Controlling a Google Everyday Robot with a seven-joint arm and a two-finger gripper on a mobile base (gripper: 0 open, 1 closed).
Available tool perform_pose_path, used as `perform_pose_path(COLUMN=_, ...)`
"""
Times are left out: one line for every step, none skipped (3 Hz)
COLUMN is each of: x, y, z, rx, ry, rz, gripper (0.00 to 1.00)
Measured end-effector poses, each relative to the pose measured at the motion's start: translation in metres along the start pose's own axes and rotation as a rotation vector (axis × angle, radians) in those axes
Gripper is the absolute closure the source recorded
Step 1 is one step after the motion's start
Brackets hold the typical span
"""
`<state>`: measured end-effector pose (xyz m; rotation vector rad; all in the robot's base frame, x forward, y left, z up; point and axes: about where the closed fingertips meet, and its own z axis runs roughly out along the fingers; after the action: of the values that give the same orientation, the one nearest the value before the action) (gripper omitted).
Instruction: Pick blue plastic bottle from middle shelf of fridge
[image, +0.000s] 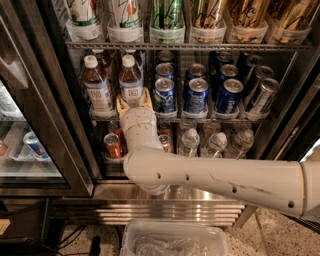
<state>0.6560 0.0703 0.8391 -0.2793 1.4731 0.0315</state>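
Note:
The blue plastic bottle (131, 79) stands second from left on the fridge's middle shelf (210, 120), white cap up, pale blue label facing me. A similar bottle with a whiter label (96, 86) stands just left of it. My gripper (134, 103) is at the shelf's front rail, right below and in front of the blue plastic bottle. It is closing, with its tan fingertips (121, 105) on either side of the bottle's base. The bottle's bottom is hidden behind the gripper. My white arm (215, 180) reaches in from the right.
Blue cans (196, 95) fill the middle shelf to the right. Tall cans (167, 15) stand on the rack above; orange cans (112, 145) and water bottles (216, 143) below. The fridge frame (60, 125) and a second cooler's glass (20, 145) lie left. A clear plastic bin (172, 241) sits on the floor.

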Motion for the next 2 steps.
perform_pose_path(x=0.0000, y=0.0000, z=0.0000, rx=0.000, ry=0.000, rz=0.000, gripper=0.94)
perform_pose_path(x=0.0000, y=0.0000, z=0.0000, rx=0.000, ry=0.000, rz=0.000, gripper=1.00)
